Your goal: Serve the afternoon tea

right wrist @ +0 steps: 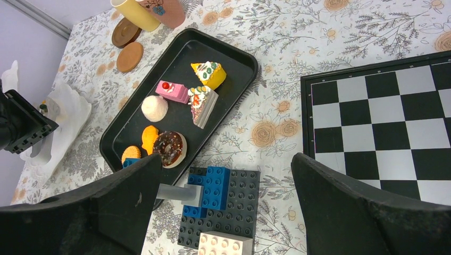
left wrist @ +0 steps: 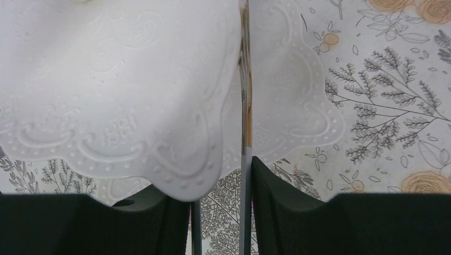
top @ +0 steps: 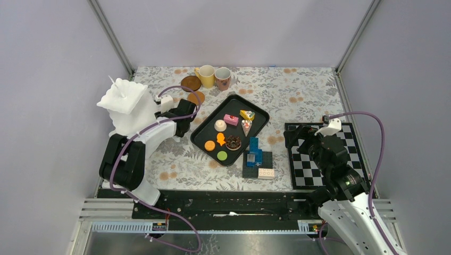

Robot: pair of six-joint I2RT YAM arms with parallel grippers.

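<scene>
The left jaws clasp thin metal tongs (left wrist: 245, 106) right against the white tiered stand (top: 125, 103), probably to load it, while the toy cakes (top: 231, 119) sit on the black tray (top: 205, 133) mid-bench and the right jaws hang wide apart, empty.

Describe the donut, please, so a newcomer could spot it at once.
Find the black tray at the table's middle. The donut lies at its near end, toward the blue brick stack. It alone is a chocolate ring; the green cookie nearby is flat.
</scene>
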